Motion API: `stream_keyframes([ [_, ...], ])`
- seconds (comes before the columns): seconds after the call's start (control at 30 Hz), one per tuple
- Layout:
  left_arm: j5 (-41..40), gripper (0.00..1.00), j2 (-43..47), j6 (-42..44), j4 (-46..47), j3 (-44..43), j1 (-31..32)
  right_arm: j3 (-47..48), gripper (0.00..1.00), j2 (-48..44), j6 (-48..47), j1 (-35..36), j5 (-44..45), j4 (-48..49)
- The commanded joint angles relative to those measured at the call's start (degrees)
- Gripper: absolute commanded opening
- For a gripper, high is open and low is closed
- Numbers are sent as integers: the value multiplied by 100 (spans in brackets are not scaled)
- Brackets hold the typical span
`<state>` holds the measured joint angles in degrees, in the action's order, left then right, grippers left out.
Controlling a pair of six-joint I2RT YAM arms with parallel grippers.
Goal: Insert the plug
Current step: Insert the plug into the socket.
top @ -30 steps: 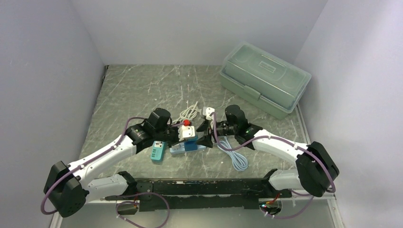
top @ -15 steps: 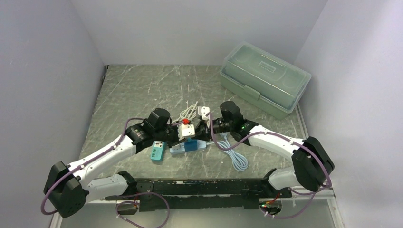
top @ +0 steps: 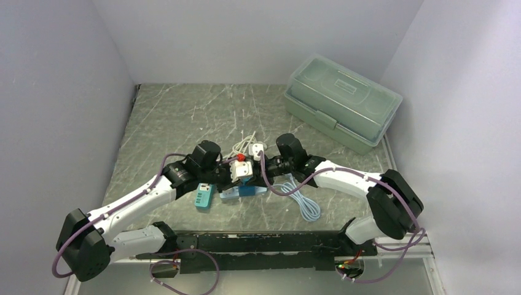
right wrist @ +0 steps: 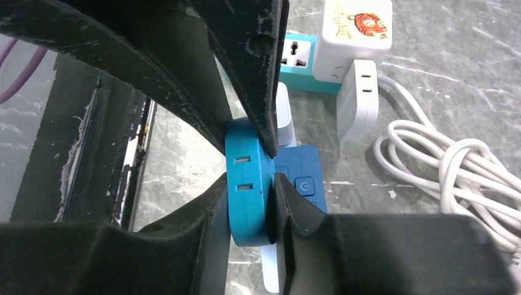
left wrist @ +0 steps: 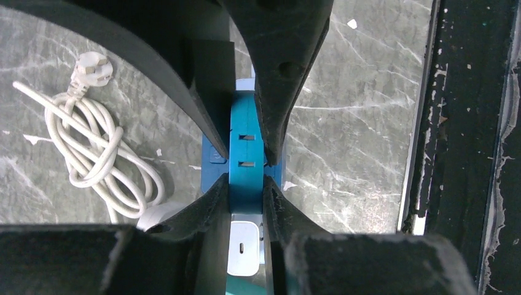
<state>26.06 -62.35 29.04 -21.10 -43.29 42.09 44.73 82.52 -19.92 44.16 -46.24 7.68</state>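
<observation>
Your right claw (right wrist: 249, 196) has edged in a little over the past second, narrowing as it came, and now meets the left claw (left wrist: 246, 196) head-on. The left is clamped on the blue adapter (left wrist: 246, 141) and the right is closing around it, one pair of fingers at each end, with its two-slot edge showing between them. The left claw has not budged and keeps its tight pinch. The adapter sits squarely between both sets of fingertips, and a white strip (left wrist: 241, 249) lies directly beneath it. By these views, a one-armed hold is becoming a two-armed one, which looks like the set-up for pressing the adapter home. Whether it is fully seated cannot be told. A spare white plug (left wrist: 91, 66) and its looped cord (left wrist: 104, 153) lie well apart from the left claw, and a tiger-printed cube (right wrist: 356, 34) stands ahead of the right. The table (top: 184, 117) is grey, veined and scuffed, boxed in by pale walls (top: 258, 37). A green lidded box (top: 341, 101) sits far beyond the right claw.
</observation>
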Motion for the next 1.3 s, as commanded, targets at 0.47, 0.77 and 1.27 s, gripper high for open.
stream_keyframes([
  [0.47,-211,0,-117,-47,-141,239,46,113,30,219,-64,242,246,194],
  [0.77,-202,0,-189,-35,-98,207,48,271,0,369,-171,259,266,-192],
  [1.27,-85,0,-249,-58,-8,347,115,58,0,533,-372,269,502,-230],
])
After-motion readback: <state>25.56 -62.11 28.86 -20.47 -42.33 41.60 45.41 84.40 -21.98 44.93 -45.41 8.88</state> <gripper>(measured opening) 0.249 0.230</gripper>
